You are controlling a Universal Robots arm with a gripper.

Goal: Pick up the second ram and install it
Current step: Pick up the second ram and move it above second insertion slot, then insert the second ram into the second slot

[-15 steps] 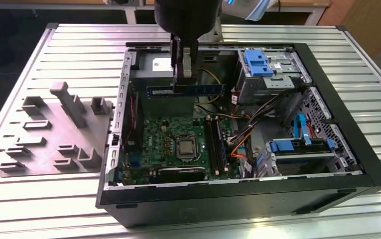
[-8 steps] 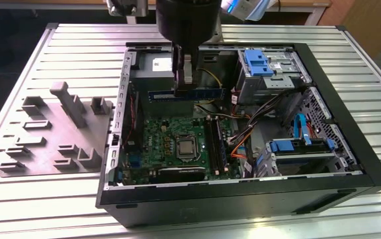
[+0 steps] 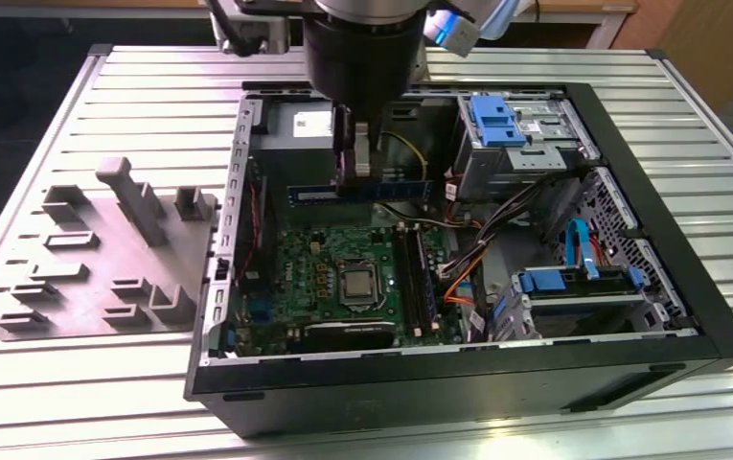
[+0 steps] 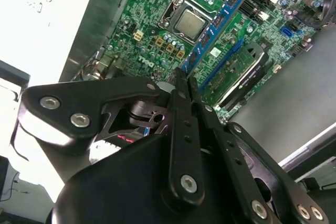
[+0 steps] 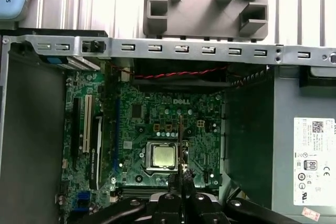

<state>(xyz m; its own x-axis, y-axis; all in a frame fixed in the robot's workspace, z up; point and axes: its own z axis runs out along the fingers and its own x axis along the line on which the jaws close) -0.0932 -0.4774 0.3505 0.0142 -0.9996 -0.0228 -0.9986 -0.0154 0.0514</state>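
My gripper (image 3: 354, 180) is shut on the second ram (image 3: 385, 189), a long blue-green strip held level and crosswise above the open computer case. It hangs over the far edge of the green motherboard (image 3: 328, 264), beyond the processor (image 3: 357, 284). In the second wrist view the ram (image 4: 215, 22) runs out from the closed fingertips (image 4: 178, 90) past the processor (image 4: 190, 22). In the first wrist view the strip shows edge-on (image 5: 181, 140) above the gripper (image 5: 181, 174). The long black memory slots (image 3: 415, 278) lie on the exterior view's right of the processor.
The black case (image 3: 469, 383) lies open on a ribbed metal table (image 3: 148, 77). A grey power supply (image 3: 292, 123) sits at its far side, with blue drive cages (image 3: 494, 120) (image 3: 558, 283) and loose cables (image 3: 469, 259) on the exterior view's right. A grey parts fixture (image 3: 110, 259) stands on the exterior view's left.
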